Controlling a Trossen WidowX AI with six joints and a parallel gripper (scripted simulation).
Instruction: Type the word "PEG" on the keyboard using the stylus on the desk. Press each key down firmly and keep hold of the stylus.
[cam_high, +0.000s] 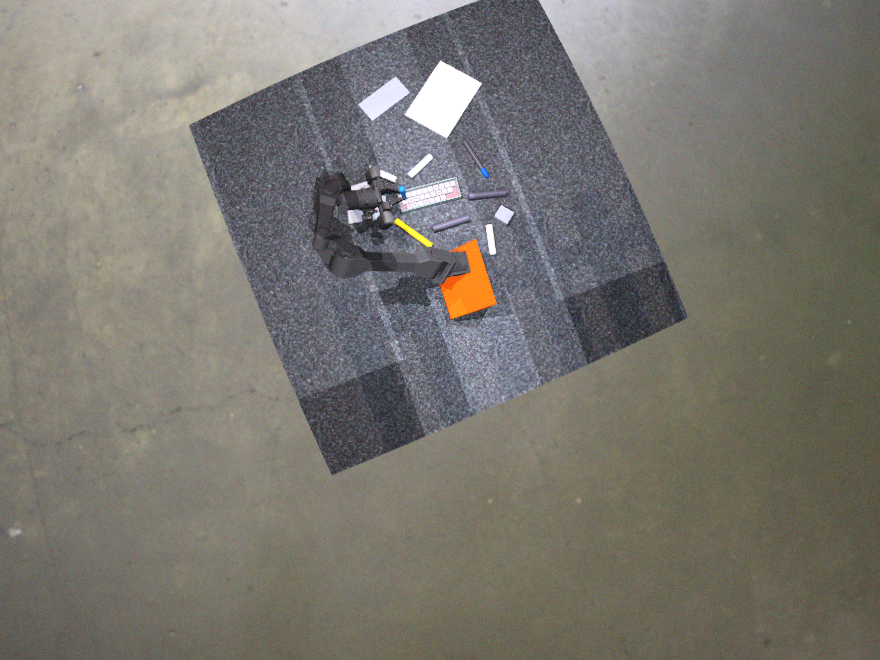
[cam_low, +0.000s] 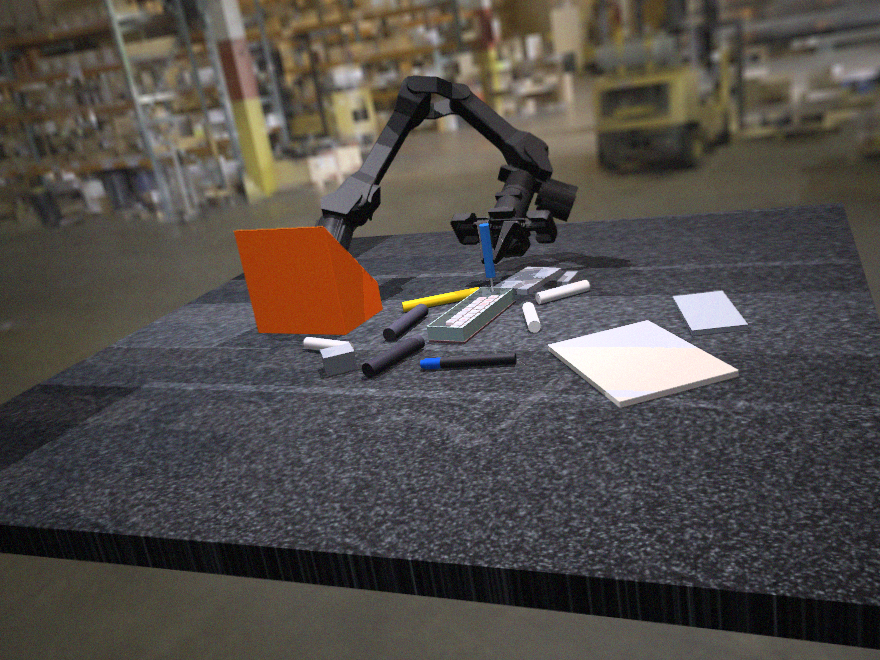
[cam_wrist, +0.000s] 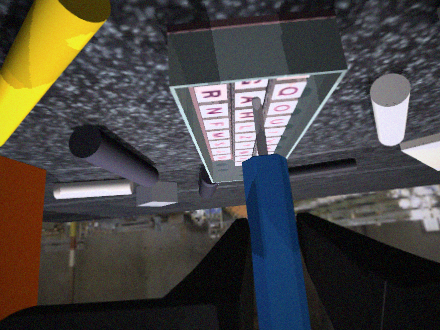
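Note:
The blue stylus (cam_high: 402, 191) (cam_low: 487, 252) (cam_wrist: 275, 240) is held upright, thin metal tip down, in my gripper (cam_high: 396, 199) (cam_low: 493, 246) (cam_wrist: 271, 226), which is shut on it. The keyboard (cam_high: 430, 193) (cam_low: 445, 331) (cam_wrist: 255, 55) is a narrow greenish walled tray with three rows of white keys. The tip is over its end nearest the gripper; in the wrist view it overlaps the A key, close to the Q and O column. G is partly hidden behind the end wall. Whether the tip touches a key, I cannot tell.
A yellow rod (cam_high: 412, 233) (cam_low: 440, 299) (cam_wrist: 50, 45) lies beside the keyboard. A tall orange block (cam_high: 472, 291) (cam_low: 291, 284) (cam_wrist: 20, 225) stands near the arm's base. White rods, dark rods, a blue-tipped pen (cam_high: 474, 157) (cam_low: 472, 362) and a white board (cam_high: 444, 99) (cam_low: 639, 362) lie around.

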